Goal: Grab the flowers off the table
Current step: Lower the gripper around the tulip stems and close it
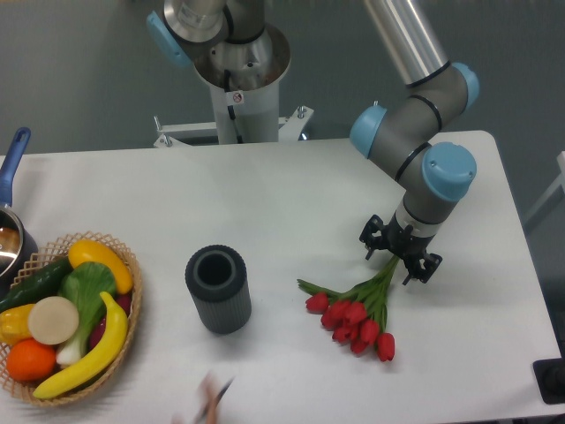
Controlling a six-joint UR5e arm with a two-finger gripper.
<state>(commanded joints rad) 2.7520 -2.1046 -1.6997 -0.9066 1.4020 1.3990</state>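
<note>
The flowers, a bunch of red tulip buds on green stems, lie flat on the white table right of centre, buds pointing to the front and stems running back-right. My gripper hangs straight down over the stem ends. Its two black fingers stand apart, one on each side of the stems, low to the tabletop. The jaws are open and the stems lie between them. The very ends of the stems are hidden under the gripper.
A dark ribbed cylinder stands upright left of the flowers. A wicker basket of toy fruit and vegetables sits at the front left, a pot with a blue handle behind it. A blurred shape shows at the front edge. A black object is at the front right corner.
</note>
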